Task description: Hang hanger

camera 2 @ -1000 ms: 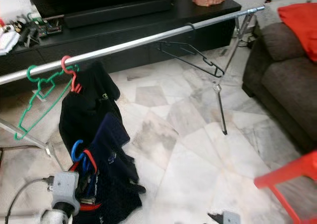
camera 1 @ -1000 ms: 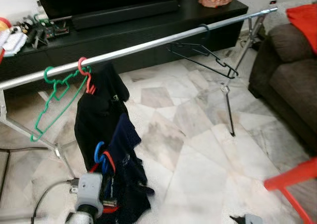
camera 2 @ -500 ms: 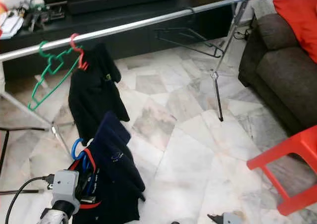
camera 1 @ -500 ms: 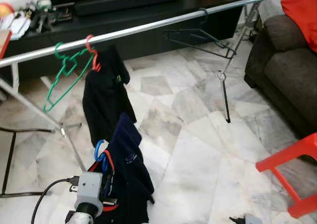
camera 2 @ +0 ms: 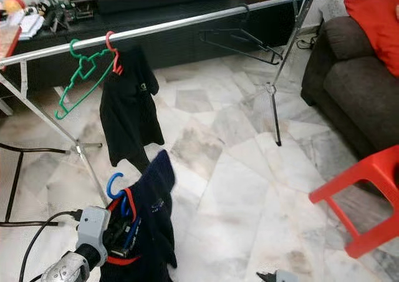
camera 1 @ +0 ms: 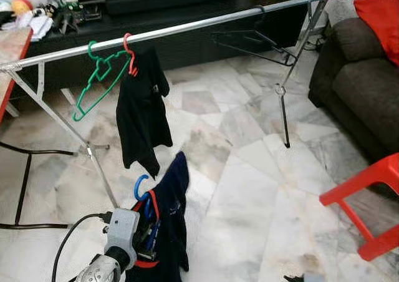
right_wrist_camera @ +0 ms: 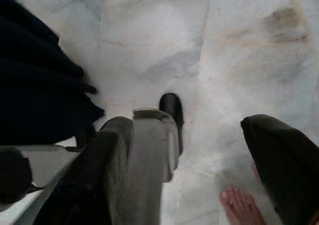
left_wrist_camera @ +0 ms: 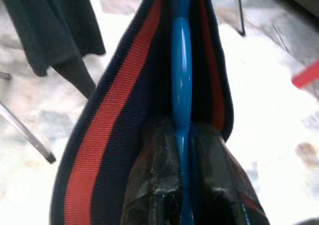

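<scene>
Two tools: left tool (left_wrist_camera: 182, 150) clamped on blue hanger (left_wrist_camera: 181, 70) carrying navy garment (camera 1: 169, 232); right tool (right_wrist_camera: 199, 150) spread, empty.

L gripper (left_wrist_camera: 182, 135) low at front-left, wrist raised, both black fingers (left_wrist_camera: 154, 175) clamped tight w/ sthg thin pinched between. R gripper (right_wrist_camera: 199, 150) hangs idle, pointing down, fingers (right_wrist_camera: 279, 155) spread wide apart
</scene>
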### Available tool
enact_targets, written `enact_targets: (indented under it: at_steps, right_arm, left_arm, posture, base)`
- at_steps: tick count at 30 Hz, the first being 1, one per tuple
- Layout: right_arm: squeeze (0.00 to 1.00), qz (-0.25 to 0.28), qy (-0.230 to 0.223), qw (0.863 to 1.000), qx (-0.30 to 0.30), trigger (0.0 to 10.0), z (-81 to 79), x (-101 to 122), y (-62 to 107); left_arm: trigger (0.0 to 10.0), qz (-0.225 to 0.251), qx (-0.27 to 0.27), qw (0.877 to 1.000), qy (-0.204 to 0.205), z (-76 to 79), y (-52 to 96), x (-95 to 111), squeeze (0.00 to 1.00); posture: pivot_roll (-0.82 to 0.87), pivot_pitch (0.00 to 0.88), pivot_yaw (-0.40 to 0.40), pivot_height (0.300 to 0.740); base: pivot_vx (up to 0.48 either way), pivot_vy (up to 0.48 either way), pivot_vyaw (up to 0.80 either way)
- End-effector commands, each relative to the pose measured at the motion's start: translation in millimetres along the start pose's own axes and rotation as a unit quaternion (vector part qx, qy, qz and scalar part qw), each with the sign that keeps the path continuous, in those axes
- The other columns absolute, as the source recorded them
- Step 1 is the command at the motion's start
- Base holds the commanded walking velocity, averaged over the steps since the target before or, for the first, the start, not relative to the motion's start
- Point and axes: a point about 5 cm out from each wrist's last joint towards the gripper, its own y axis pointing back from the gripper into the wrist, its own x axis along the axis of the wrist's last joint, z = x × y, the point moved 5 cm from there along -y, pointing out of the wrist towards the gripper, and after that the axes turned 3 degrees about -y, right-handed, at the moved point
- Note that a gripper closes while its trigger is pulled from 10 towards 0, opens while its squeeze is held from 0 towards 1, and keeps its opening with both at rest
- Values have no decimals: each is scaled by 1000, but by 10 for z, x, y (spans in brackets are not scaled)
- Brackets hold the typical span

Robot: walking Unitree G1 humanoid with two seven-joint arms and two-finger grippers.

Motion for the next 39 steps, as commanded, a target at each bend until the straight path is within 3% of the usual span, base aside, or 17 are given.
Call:
enact_targets:
  at_steps: [1,7,11,13,17,20,25,30,39]
  right_arm:
    - [0,-10,-6,1000,-3,10000,14,-69,11]
    - [0,-10,-5,1000,-4,10000,16,-69,11]
    - [0,5,-1,1000,-2,10000,10,-27,11]
    - [0,22,-5,1000,5,10000,-10,19,12]
    - [0,43,9,999,31,10000,-74,89,15]
    - [0,66,48,994,67,10000,-158,172,27]
    - [0,113,82,982,128,10000,-323,304,72]
    - [0,124,105,970,179,10000,-451,328,108]
    - [0,147,91,950,262,10000,-633,374,193]
  left_arm:
    - [10000,5,0,1000,-2,-5,21,25,0]
    - [10000,-1,-1,1000,6,12,31,40,0]
    - [10000,-13,-38,999,-14,63,-23,132,0]
    - [10000,-43,-59,996,-43,90,-74,101,0]
    - [10000,-74,-85,992,-50,139,-135,76,0]
    - [10000,-47,-124,991,-17,292,-238,315,0]
    - [10000,-24,-187,982,-18,575,-361,594,0]
    - [10000,-11,-225,974,-8,764,-417,759,0]
    - [10000,-1,-318,948,-12,1137,-383,989,0]
  posture:
    - [-7,211,43,740]
    - [-4,216,41,740]
    - [-3,214,42,740]
    - [-6,215,44,740]
    - [-12,211,47,740]
    - [-25,204,44,740]
    - [-54,191,47,740]
    - [-69,179,50,740]
    - [-73,190,53,740]
  base:
    - [0,0,0]
    - [0,0,0]
    - [0,0,0]
    - [0,0,0]
    - [0,0,0]
    - [0,0,0]
    - [0,0,0]
    - [0,0,0]
    - [0,0,0]
